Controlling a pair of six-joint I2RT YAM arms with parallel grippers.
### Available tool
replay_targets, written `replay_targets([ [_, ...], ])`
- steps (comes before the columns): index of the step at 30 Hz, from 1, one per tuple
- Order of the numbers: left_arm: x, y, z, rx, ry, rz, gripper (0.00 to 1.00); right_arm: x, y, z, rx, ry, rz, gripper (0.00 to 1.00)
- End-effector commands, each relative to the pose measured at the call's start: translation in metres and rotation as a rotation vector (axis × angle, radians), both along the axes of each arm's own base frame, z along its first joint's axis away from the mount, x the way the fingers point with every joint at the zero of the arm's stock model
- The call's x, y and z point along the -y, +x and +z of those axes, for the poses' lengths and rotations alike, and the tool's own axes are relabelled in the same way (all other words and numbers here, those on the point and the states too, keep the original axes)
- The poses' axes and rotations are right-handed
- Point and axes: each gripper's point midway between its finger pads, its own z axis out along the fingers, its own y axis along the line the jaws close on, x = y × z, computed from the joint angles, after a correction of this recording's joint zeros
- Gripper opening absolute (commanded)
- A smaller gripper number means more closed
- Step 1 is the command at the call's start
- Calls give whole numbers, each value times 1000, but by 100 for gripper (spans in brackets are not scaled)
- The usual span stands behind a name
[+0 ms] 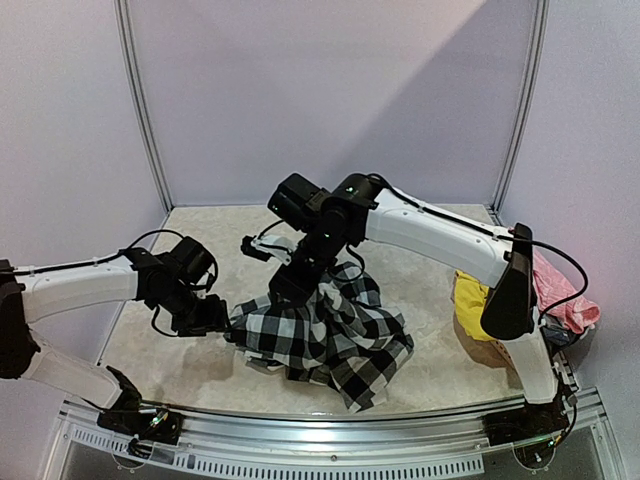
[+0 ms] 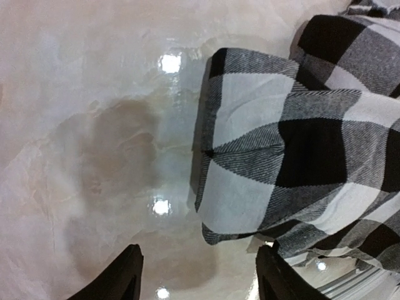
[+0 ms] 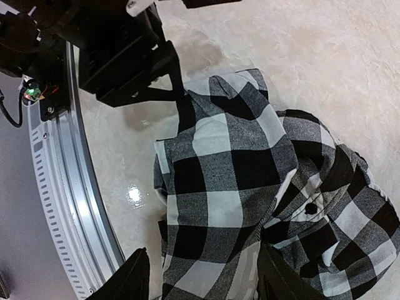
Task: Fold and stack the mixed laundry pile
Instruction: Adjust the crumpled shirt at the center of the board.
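A black-and-white checked shirt (image 1: 330,335) lies crumpled in the middle of the table. My left gripper (image 1: 222,318) sits low at the shirt's left edge, open. In the left wrist view (image 2: 200,280) only bare table shows between its fingers, and the shirt's folded edge (image 2: 281,150) lies just beyond, near the right finger. My right gripper (image 1: 292,285) is over the shirt's far side, open, and checked cloth (image 3: 225,181) spreads flat between its fingers (image 3: 203,282). A yellow garment (image 1: 468,298) and a pink one (image 1: 560,290) lie at the right edge, partly hidden behind the right arm.
A metal rail (image 1: 320,420) runs along the table's near edge, close to the shirt's front hem (image 3: 62,187). Pale walls and two frame posts close off the back. The right arm's white link (image 1: 440,235) spans above the table's right half.
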Motion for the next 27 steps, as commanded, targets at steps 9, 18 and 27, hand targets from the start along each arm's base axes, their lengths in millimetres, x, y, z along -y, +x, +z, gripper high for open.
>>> replay_targets([
  [9, 35, 46, 3, 76, -116, -79, 18, 2, 7, 29, 24, 54, -79, 60],
  [18, 47, 72, 80, 251, -155, -126, 0, 31, 22, 65, 71, 136, -236, 62],
  [27, 72, 95, 190, 423, -196, -210, 0, 82, 47, 93, 133, 197, -427, 64],
])
